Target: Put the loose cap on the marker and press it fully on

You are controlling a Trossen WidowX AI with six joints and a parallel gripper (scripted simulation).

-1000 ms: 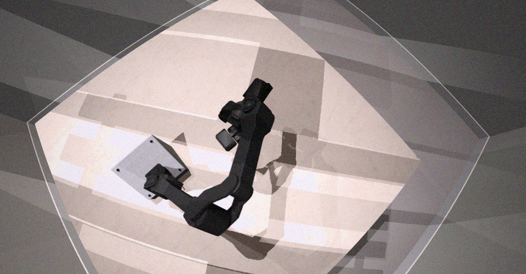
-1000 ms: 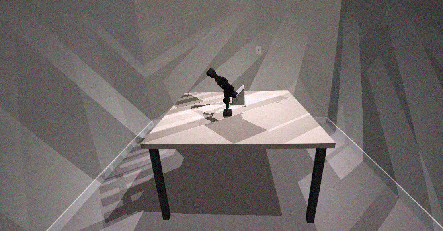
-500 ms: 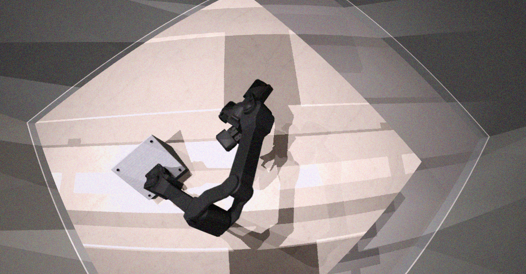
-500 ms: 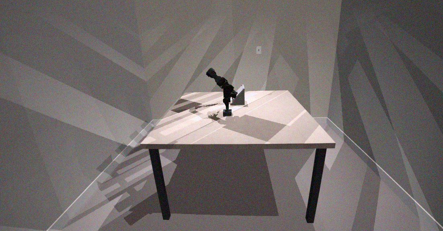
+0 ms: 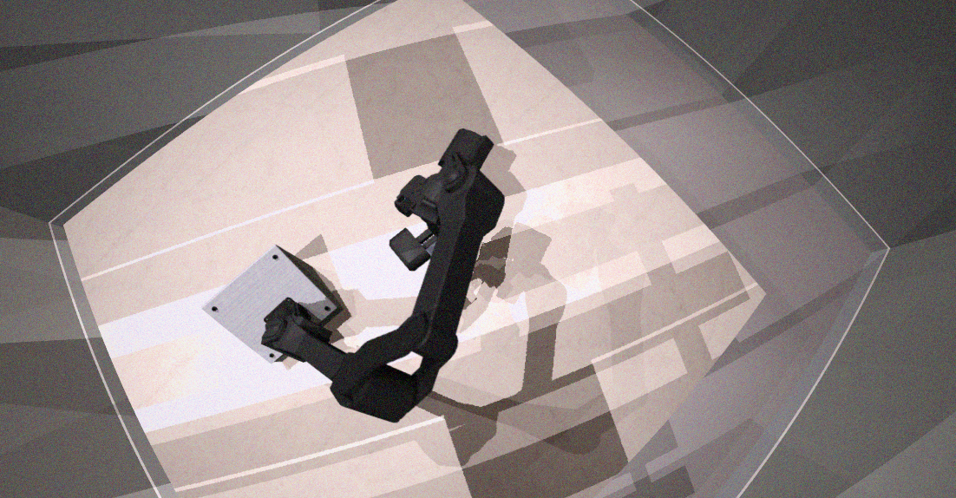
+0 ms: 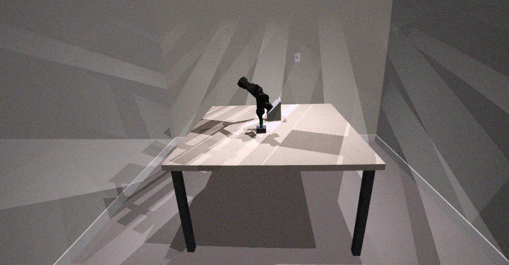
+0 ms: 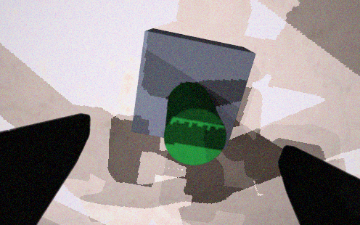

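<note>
- Pale wood, crossed by bands of shadow, made up the table (image 6: 320, 146); on it, besides my own arm, sat only a grey base plate (image 5: 264, 287) where the arm was bolted down and the grey holder block (image 7: 198, 72).
- Nothing stood between my fingers and the block; both black tips hung well apart on either side of the green cap (image 7: 194, 136), touching neither it nor anything else.
- My fingers were spread wide and held nothing.
- The block stood well in from every table edge in the exterior view, with bare table on all sides of it; a pale skirting board ran along the foot of the walls beyond the table.
- From above, my wrist and gripper hid the marker altogether.
- The cap sat on top of the marker (image 6: 262, 122), upright in the holder block, directly below my wrist; its round green top faced me, brighter on the near half, with a jagged shadow line across it.
</note>
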